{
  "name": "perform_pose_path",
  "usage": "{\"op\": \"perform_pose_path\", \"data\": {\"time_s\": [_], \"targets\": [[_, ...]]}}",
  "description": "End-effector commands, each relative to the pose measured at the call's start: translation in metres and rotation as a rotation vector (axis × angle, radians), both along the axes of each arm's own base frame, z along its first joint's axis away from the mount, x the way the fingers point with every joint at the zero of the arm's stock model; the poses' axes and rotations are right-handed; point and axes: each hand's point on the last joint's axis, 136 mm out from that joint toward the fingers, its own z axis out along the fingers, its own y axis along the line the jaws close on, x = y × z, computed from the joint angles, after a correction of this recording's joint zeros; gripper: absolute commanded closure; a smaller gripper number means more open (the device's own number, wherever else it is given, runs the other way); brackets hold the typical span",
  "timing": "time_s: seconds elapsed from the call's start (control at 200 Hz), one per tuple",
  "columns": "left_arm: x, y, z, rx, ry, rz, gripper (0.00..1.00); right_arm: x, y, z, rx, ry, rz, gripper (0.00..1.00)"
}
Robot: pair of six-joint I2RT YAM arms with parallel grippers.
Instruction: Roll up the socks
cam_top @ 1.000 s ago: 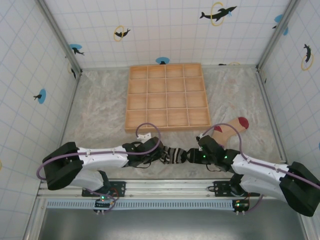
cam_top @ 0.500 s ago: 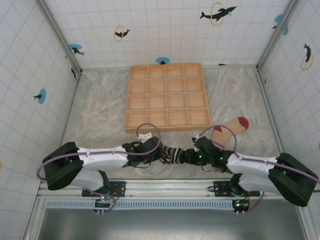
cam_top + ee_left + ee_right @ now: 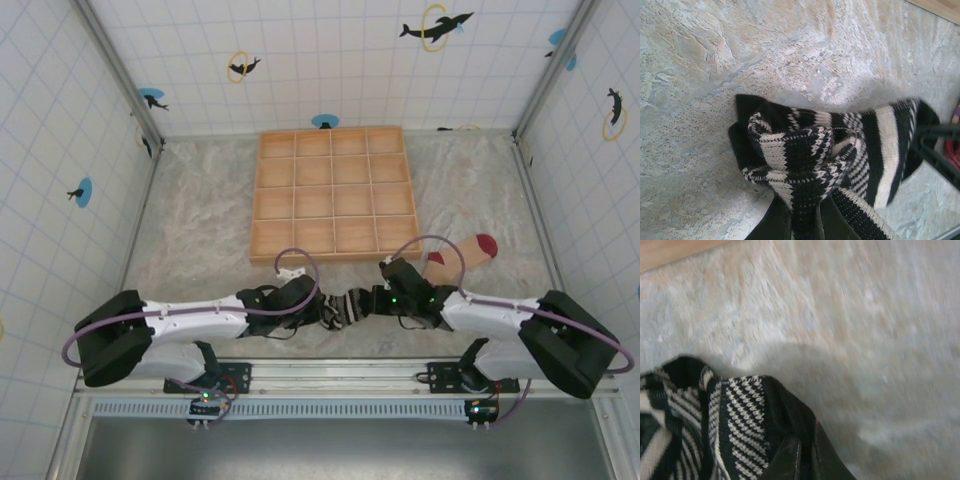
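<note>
A shallow wooden tray divided into square compartments (image 3: 335,254) is sitting on the marbled grey-beige table (image 3: 200,230), beyond both sets of jaws and well apart from them. A tan fabric sock with a dark red toe and heel (image 3: 468,249) is lying flat just behind the right gripper (image 3: 366,300), partly covered by that arm and its looping purple cable (image 3: 440,240).

Both arms are stretching low along the near edge, pointing inward toward each other. Between them a black-and-white striped knit sock (image 3: 347,307) is bunching up on the table. The left gripper (image 3: 802,226) is clamping a folded ridge of the striped sock between its closed jaws. The right gripper's jaws are pressing together on the sock's dark opposite edge (image 3: 785,415).
</note>
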Motion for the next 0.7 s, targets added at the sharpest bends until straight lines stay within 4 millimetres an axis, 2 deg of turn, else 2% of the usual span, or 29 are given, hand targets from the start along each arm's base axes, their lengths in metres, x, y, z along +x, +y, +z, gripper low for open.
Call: {"op": "perform_pose_path", "data": {"time_s": [0.0, 0.195, 0.29, 0.36, 0.415, 0.561, 0.696], "targets": [[-0.013, 0.004, -0.004, 0.012, -0.010, -0.057, 1.00, 0.023, 0.012, 0.007, -0.068, -0.081, 0.080, 1.00], [-0.018, 0.002, -0.009, 0.026, -0.004, -0.031, 1.00, 0.045, 0.043, 0.009, -0.100, -0.118, 0.165, 1.00], [-0.016, 0.014, -0.015, 0.057, 0.009, 0.037, 1.00, 0.052, 0.046, 0.005, -0.127, -0.131, 0.175, 1.00], [-0.014, 0.026, -0.018, 0.085, 0.015, 0.098, 1.00, 0.055, 0.040, 0.001, -0.154, -0.154, 0.173, 1.00], [-0.013, 0.031, -0.018, 0.082, 0.010, 0.140, 1.00, 0.059, 0.043, 0.003, -0.134, -0.189, 0.182, 1.00], [-0.013, 0.038, -0.022, 0.097, 0.014, 0.179, 1.00, 0.055, 0.051, 0.011, -0.091, -0.233, 0.249, 0.84], [-0.014, 0.035, -0.026, 0.121, 0.026, 0.175, 1.00, 0.048, 0.057, 0.027, -0.032, -0.282, 0.294, 0.59]]}}
